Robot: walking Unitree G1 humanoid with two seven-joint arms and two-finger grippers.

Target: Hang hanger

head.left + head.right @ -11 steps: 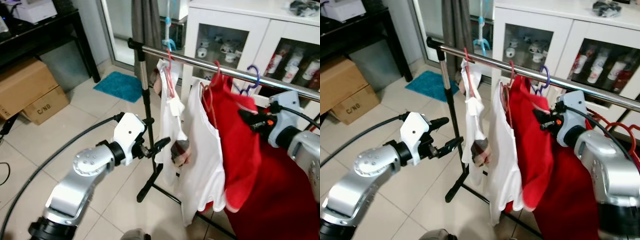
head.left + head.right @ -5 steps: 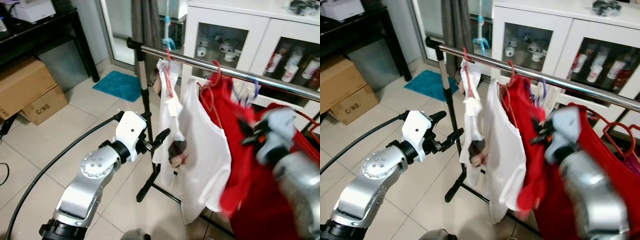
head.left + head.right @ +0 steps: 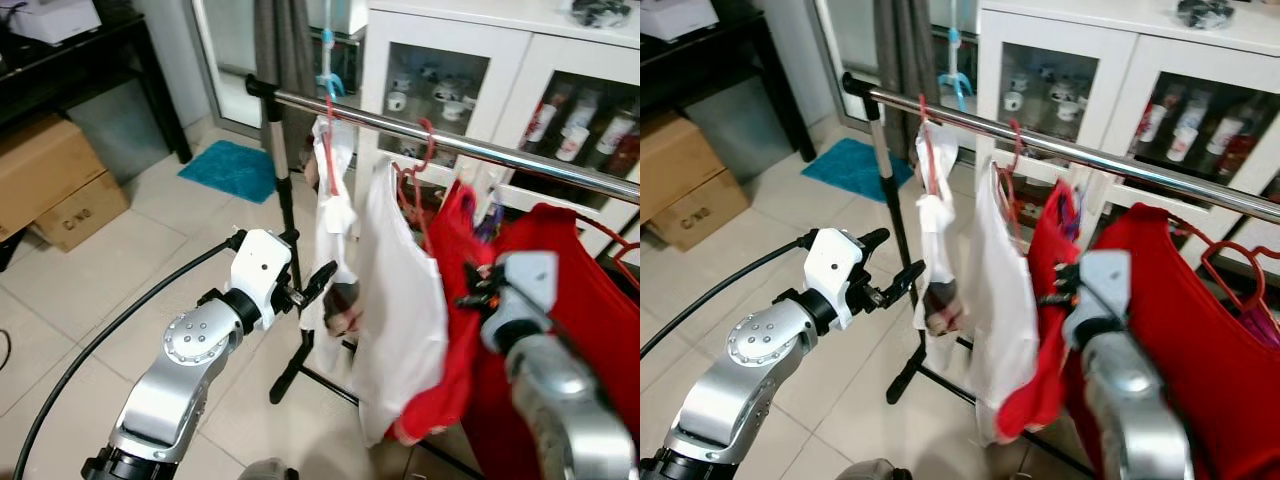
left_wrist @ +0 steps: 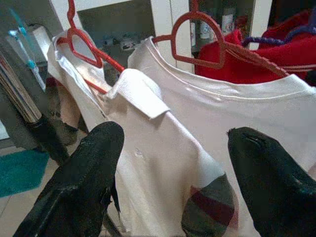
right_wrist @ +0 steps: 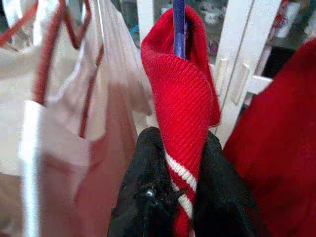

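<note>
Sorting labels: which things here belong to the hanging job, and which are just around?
Job:
right gripper, shut on red knitted garment
purple hanger
steel clothes rail

Around:
left gripper
white shirts
cardboard boxes
teal mat
white cabinet

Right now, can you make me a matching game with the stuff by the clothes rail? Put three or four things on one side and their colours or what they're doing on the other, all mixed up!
Things:
1. left gripper
2. right gripper
3. mat on the floor
4. cardboard boxes

Colours and states:
A. blue-green
B. open, beside the white shirt
C. brown
D. shut on the red garment

Pairs: 1-B, 2-D, 3-A, 4-C
</note>
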